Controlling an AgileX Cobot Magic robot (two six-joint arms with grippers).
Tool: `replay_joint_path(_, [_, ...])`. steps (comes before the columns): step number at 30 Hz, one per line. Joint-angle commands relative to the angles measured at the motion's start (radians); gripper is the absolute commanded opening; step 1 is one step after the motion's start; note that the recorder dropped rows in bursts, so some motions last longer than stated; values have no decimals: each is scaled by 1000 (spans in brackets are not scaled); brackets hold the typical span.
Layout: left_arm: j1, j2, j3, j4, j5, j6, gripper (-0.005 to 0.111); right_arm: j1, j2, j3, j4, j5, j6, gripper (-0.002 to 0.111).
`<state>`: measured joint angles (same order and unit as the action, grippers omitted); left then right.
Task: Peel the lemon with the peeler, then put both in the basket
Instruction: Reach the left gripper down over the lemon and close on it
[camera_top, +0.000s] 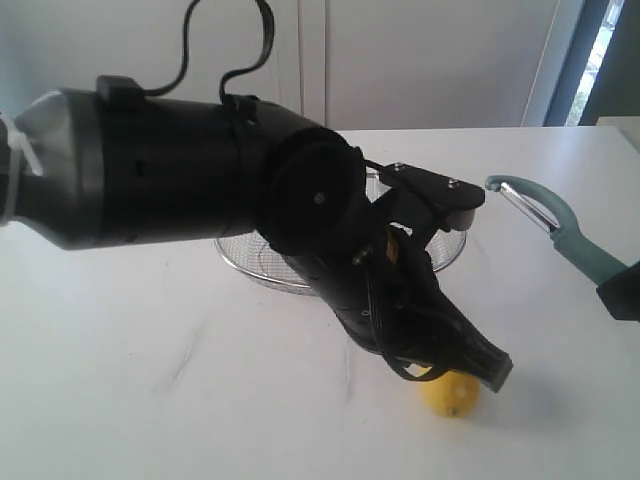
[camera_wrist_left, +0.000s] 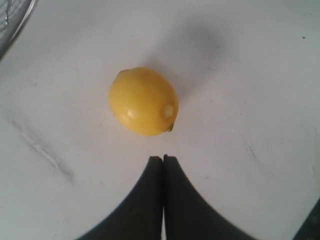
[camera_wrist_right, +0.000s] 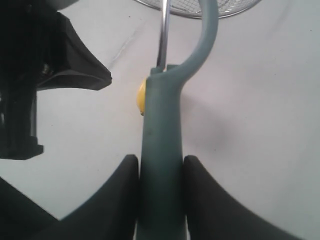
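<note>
The yellow lemon (camera_top: 450, 393) lies on the white table near the front, nub end showing; in the left wrist view the lemon (camera_wrist_left: 143, 101) rests just beyond my left gripper (camera_wrist_left: 163, 158), which is shut and empty, its tips a short gap from the fruit. In the exterior view that left gripper (camera_top: 495, 372) hangs directly over the lemon. My right gripper (camera_wrist_right: 160, 162) is shut on the teal handle of the peeler (camera_wrist_right: 161, 150). The peeler (camera_top: 545, 220) is held in the air at the right, blade end pointing toward the basket (camera_top: 250, 262). A sliver of lemon (camera_wrist_right: 142, 97) peeks from behind the handle.
The left arm's big black body (camera_top: 200, 170) spans the middle of the exterior view and hides most of the wire basket. The basket's rim (camera_wrist_right: 200, 12) shows beyond the peeler head in the right wrist view. White table surface surrounds the lemon.
</note>
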<state>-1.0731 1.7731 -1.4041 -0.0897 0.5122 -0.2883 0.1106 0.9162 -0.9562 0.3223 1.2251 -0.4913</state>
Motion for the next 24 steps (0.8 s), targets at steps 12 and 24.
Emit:
replay_joint_path(12, [-7,66,-5,-37,-178,-216,83,-11,-8,1,7,-4,-2,0])
replay_joint_path(24, [-7,180,-5,-60,-262,-236,84,-11,-8,1,7,-4,-2,0])
